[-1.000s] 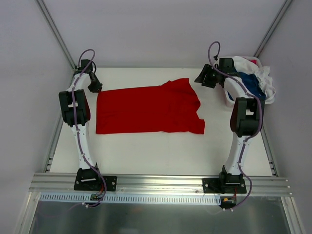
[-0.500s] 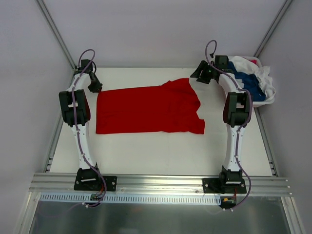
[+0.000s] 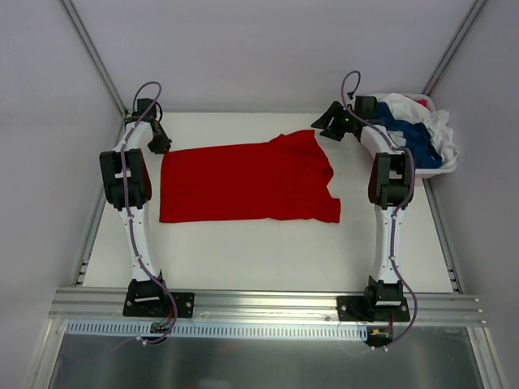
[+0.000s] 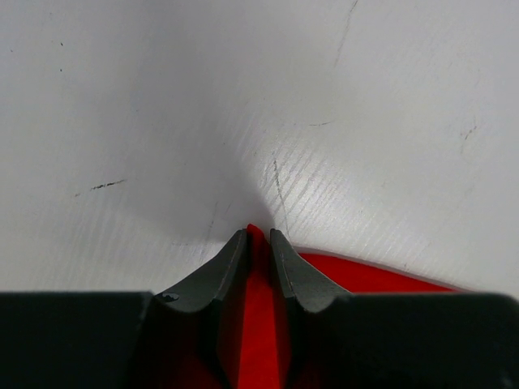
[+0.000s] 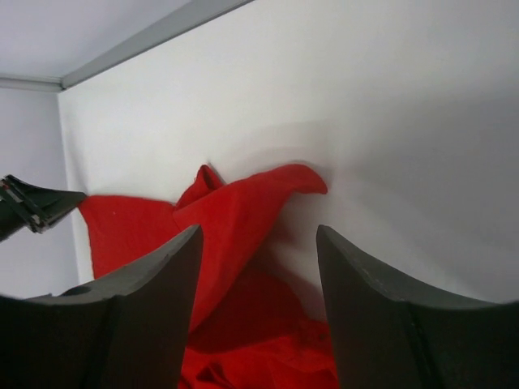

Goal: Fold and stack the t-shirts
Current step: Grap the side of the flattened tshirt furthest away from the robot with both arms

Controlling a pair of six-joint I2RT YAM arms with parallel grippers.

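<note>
A bright red t-shirt (image 3: pixel 243 181) lies spread across the white table (image 3: pixel 268 251), its sleeve end on the right. My left gripper (image 3: pixel 161 147) sits at the shirt's far left corner and is shut on the red cloth (image 4: pixel 258 324), which shows between its fingers. My right gripper (image 3: pixel 323 130) hovers open just above the shirt's raised far right corner (image 5: pixel 243 203), nothing between its fingers. Dark blue (image 3: pixel 418 139) and white t-shirts (image 3: pixel 442 134) are piled in the basket at the far right.
A white plastic basket (image 3: pixel 381 159) stands at the table's far right corner, beside my right arm. Grey walls and metal frame rails enclose the table on three sides. An aluminium rail (image 3: pixel 268 304) with both arm bases runs along the near edge.
My right gripper has swung left from beside the basket to over the red shirt's far right corner. The left gripper and the shirt have stayed put.
</note>
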